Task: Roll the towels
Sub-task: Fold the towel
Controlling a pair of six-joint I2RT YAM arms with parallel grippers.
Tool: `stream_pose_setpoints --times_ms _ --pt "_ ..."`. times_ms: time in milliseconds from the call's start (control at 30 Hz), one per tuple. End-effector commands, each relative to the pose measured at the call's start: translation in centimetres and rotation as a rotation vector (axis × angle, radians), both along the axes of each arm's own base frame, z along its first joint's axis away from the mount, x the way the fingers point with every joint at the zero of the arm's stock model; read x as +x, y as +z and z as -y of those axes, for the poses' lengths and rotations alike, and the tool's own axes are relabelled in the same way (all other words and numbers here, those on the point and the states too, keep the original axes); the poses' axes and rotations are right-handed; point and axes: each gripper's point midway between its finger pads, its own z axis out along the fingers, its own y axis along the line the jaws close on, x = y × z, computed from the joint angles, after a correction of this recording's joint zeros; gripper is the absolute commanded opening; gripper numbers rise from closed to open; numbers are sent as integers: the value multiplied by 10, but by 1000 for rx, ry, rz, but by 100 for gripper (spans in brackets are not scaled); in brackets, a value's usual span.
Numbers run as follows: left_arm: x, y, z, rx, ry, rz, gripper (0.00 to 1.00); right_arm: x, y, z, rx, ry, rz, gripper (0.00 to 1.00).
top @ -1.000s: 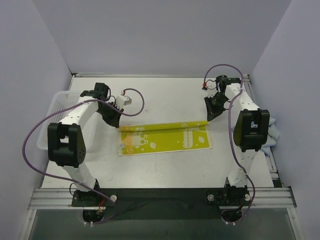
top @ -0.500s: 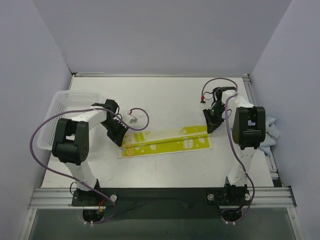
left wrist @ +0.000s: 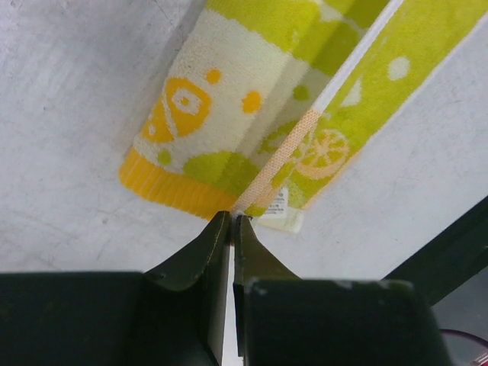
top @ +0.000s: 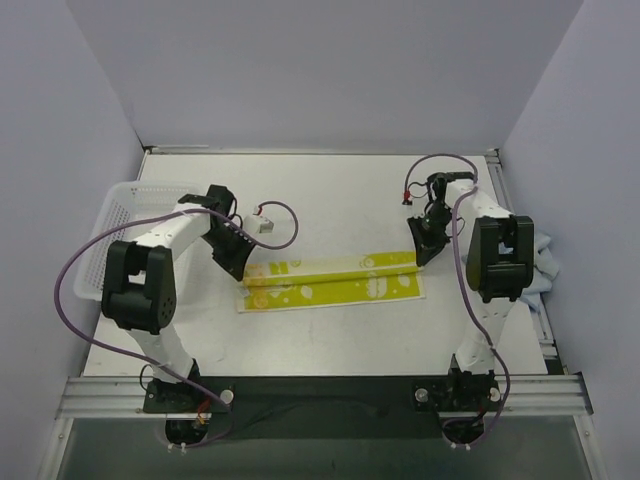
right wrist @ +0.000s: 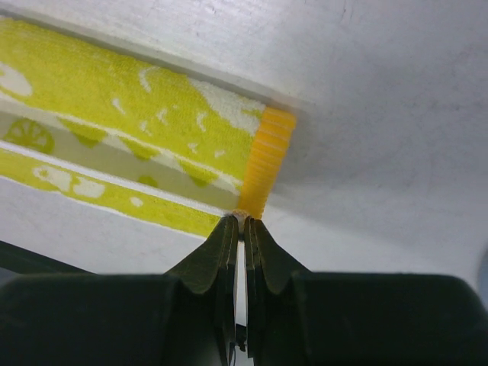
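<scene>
The printed towel (top: 335, 282) lies in the middle of the surface (top: 330, 200), a little nearer to the near edge than to the far one. It is folded along its length into a narrow strip. Its long axis runs from left to right, and the right end sits slightly farther from us than the left end. The far long side is a rounded fold, and flat layers show on the near side.

At the left end, the left end effector (top: 238, 272) has its jaws pressed almost together, and they pinch a thin edge of the cloth. In the left wrist view a small white label (left wrist: 282, 219) shows just beside this point. At the right end, the right end effector (top: 422, 255) is pressed together on the near corner of the orange hem (right wrist: 263, 160).

Farther out, a white mesh basket (top: 110, 225) stands at the left edge, well apart from the strip. At the right edge we see the blue towel (top: 545, 265), crumpled and partly hidden behind the right arm. A purple cable (top: 285, 225) loops above the surface beside the left wrist.
</scene>
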Motion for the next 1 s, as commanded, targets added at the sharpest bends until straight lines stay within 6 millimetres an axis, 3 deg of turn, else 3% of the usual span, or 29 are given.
stream_pose_setpoints --times_ms 0,67,200,300,467,667,967 --pt "-8 42 3 -44 -36 46 0 -8 46 7 -21 24 58 0" --pt "-13 50 2 -47 -52 63 0 -15 49 8 -21 33 51 0" --pt "-30 46 -4 -29 -74 33 0 -32 50 10 -27 53 30 0" --pt "-40 38 -1 -28 -89 1 0 -47 30 14 -42 61 -26 0" --pt "-63 -3 0 42 -121 -87 0 -57 1 11 -46 48 -96 0" --pt "-58 -39 -8 124 -91 -105 0 -60 -23 17 -88 51 -134 0" --pt "-46 -29 0 95 -74 -83 0 -56 -17 18 -90 54 -112 0"
